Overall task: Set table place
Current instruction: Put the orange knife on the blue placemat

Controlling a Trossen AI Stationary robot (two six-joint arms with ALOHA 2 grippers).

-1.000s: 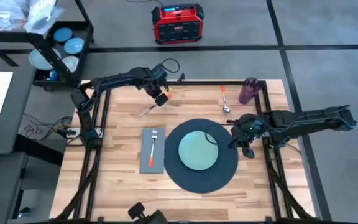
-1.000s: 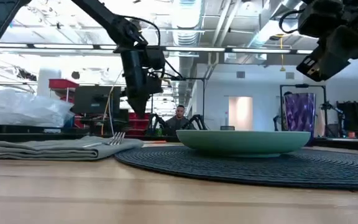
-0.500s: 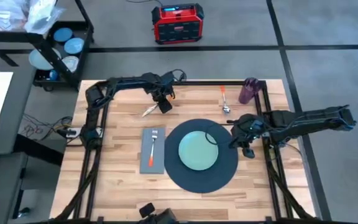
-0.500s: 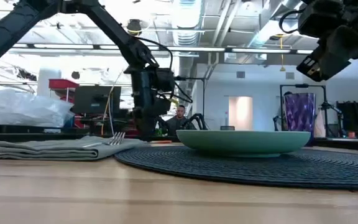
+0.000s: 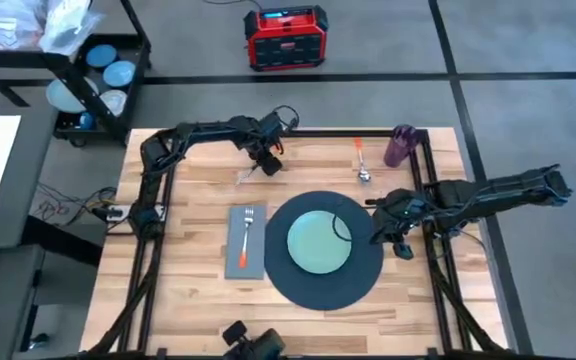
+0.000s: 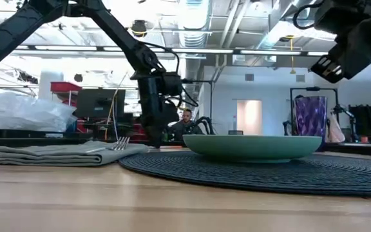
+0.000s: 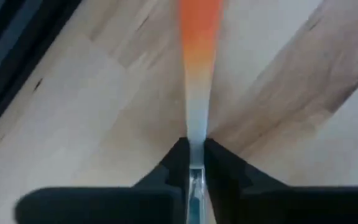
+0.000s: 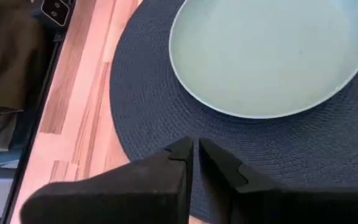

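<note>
The orange-handled steel knife (image 7: 199,74) runs off the left wrist picture's upper edge, its handle blurred, and its blade end shows between the left gripper (image 7: 194,163)'s dark fingers. In the high view that gripper covers most of the knife near the tabletop's far edge. The pale green round plate (image 8: 272,53) is cut off in the right wrist view.

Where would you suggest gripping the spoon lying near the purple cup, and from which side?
Probably the orange handle of the spoon, from straight above: it lies flat on the table, handle toward the far edge, bowl toward the mat. The cup stands close beside it.
</note>
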